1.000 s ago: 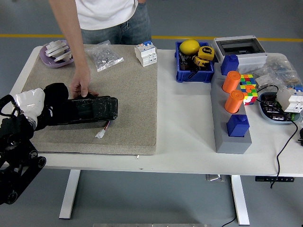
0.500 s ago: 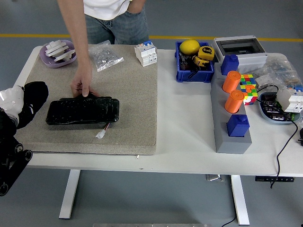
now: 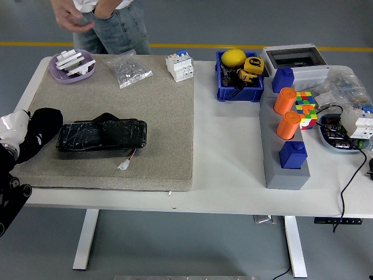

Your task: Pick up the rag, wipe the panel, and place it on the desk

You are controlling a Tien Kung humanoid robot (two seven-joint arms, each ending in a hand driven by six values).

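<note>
Black rag (image 3: 42, 125) sits bunched at the left edge of the beige mat (image 3: 163, 116), wrapped around the left hand (image 3: 26, 135); fingers buried in cloth, so the hand reads as clamped on the rag. Rag's right end lies just beside, maybe touching, the left end of the glossy black panel (image 3: 102, 135), which lies flat on the mat with a small white plug (image 3: 123, 165) trailing from its near side. Judged step: wiping stroke ending or resetting at the panel's left end. Next move calls either for another pass rightward along the panel, or for letting the rag go on the counter (image 3: 227, 146). Person (image 3: 96, 20) stands at the far side, hands off the counter. Right hand out of view.
</note>
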